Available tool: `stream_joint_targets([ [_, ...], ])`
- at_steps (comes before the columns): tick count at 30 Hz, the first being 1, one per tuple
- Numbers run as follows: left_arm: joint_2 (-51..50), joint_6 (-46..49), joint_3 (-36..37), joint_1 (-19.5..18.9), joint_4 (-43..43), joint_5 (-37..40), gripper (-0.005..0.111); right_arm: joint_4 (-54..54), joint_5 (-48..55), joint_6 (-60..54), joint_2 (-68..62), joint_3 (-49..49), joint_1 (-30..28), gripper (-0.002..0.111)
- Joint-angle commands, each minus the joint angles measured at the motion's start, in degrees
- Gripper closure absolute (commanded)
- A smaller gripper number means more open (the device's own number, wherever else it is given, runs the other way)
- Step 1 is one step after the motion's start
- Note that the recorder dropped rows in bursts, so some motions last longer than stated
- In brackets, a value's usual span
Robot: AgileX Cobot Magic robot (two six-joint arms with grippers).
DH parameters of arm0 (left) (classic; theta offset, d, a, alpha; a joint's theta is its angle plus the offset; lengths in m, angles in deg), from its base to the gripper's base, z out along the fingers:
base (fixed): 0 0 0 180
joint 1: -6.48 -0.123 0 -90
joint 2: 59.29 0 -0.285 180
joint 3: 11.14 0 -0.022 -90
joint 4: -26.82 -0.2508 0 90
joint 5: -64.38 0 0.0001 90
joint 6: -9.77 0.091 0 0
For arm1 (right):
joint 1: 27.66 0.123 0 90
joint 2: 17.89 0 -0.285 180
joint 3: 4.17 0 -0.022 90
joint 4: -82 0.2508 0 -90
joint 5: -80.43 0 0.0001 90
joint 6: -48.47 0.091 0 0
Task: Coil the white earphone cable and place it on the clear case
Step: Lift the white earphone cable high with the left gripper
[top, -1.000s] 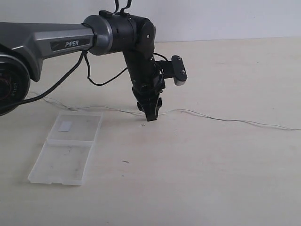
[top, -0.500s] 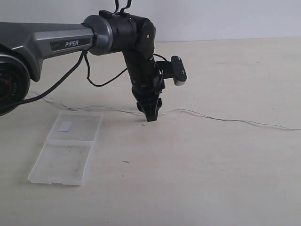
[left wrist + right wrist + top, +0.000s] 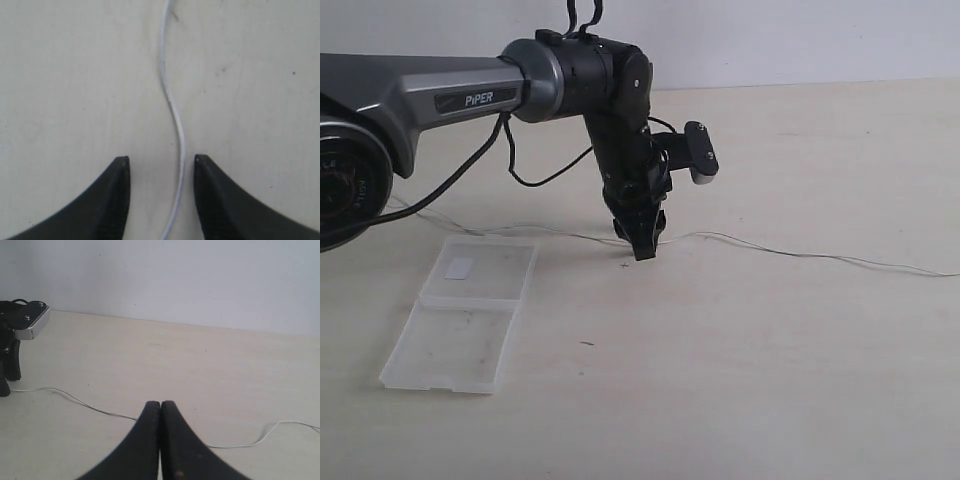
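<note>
The white earphone cable [image 3: 790, 253] lies stretched across the table as a thin wavy line, from the left edge to the far right. My left gripper [image 3: 642, 245] points straight down onto it near the middle. In the left wrist view the gripper [image 3: 161, 160] is open, and the cable [image 3: 172, 107] runs between the two fingers, close to one of them and not pinched. The clear case [image 3: 465, 312] lies open and flat in front of the cable on the left, its white sticker on the far half. My right gripper [image 3: 160, 404] is shut on nothing, above the cable [image 3: 90, 406].
A thick black robot cable [image 3: 535, 175] loops under the left arm. The left wrist camera housing [image 3: 701, 152] sticks out to the right of the arm. A wall [image 3: 175, 275] bounds the far table edge. The right arm is outside the exterior view.
The left arm has shifted very slightly to the right; its fingertips stay at the same spot on the cable. Cable and case have not moved.
</note>
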Motion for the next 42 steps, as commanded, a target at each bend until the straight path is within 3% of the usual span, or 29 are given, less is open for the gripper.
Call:
stream_joint_targets([
  [1, -1.8, -0.3, 0.3, 0.1, -2.3, -0.2, 0.065, 0.0, -0.7, -0.1, 0.4, 0.2, 0.0, 0.108],
  [4, -1.8, -0.3, 0.3, 0.1, -2.4, 0.3, 0.076, 0.0, -0.7, -0.1, 0.4, 0.2, 0.0, 0.108],
  [8, -1.8, -0.3, 0.3, 0.1, -2.5, 1.2, 0.106, 0.0, -0.7, -0.1, 0.4, 0.2, 0.0, 0.108],
  [12, 0.9, -1.8, 0.3, 0.1, -2.6, 2.4, 0.107, -0.1, -0.7, -0.1, 0.4, 0.2, 0.0, 0.108],
  [24, 29.5, -13.5, 0.3, 0.1, -1.6, 9.6, 0.107, -0.1, -0.7, -0.1, 0.4, 0.2, 0.0, 0.108],
  [42, 52.5, -18.5, -1.9, 0.1, 8.0, 6.9, 0.107, -0.1, -0.7, -0.1, 0.4, 0.2, 0.0, 0.108],
])
